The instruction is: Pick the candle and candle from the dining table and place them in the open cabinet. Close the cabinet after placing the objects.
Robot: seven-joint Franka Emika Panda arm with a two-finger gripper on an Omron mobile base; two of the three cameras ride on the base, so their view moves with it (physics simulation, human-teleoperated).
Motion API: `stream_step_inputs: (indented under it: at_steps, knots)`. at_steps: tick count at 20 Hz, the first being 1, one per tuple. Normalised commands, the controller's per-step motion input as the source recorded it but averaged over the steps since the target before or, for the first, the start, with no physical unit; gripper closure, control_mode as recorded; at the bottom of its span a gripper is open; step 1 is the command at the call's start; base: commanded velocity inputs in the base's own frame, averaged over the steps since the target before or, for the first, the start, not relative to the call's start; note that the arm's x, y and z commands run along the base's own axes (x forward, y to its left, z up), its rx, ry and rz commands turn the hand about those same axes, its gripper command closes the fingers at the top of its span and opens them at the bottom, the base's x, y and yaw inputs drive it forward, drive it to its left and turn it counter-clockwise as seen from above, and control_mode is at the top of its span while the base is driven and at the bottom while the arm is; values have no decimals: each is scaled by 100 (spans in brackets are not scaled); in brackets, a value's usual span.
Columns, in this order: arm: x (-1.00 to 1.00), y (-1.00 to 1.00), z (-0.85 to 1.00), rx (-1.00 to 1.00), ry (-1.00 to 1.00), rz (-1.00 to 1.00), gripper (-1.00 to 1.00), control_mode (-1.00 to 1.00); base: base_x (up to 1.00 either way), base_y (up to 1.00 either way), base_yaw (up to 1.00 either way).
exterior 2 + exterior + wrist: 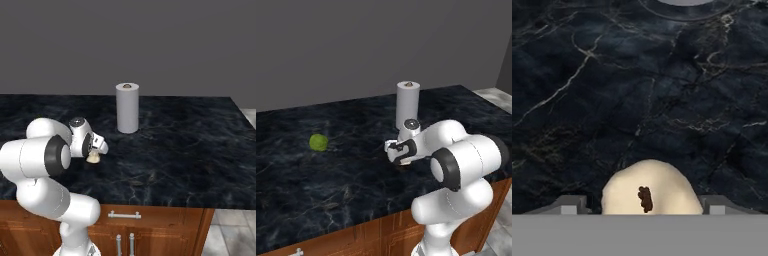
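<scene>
The gripper [95,152] was down low over the dining table [356,165], right on top of the squat cream candle [651,189]; in the hand view the candle sat between the two finger tips [568,205], dark wick stub on top, with a finger showing on each side of it. The jaws were spread wide around it; I honestly couldn't tell whether the pads were touching the wax or still had a bit of gap, so no claim of a grip from me. From the right base view a bit of the candle peeked out under the hand, resting on the black marble.

Other stuff around: a tall white cylinder [127,108] with a dark spot on its top stood just behind the gripper, further back on the table, near but not touching; its round base showed at the top edge of the hand view. A green ball [318,142] lay well off to the left on the marble, nowhere near the arm. Wooden drawer fronts with a silver handle [124,215] ran below the table edge.
</scene>
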Motion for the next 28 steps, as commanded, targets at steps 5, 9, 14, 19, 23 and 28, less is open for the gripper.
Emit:
stream_step_inputs:
  at_steps: [5, 9, 14, 19, 23, 28]
  knots:
    - [-50, 0, -14, 0, -14, 0, 100, -100, 0, 0, 0]
    - [-48, 0, -6, 0, -15, 0, 100, -100, 0, 0, 0]
    - [-30, 0, 19, -1, -16, 0, 100, -100, 0, 0, 0]
    - [-6, 0, 74, -6, -14, 0, 100, -100, 0, 0, 0]
    - [-3, 0, 83, -5, -6, 0, 100, -100, 0, 0, 0]
    - [-11, 0, 70, -2, -1, 0, 100, -100, 0, 0, 0]
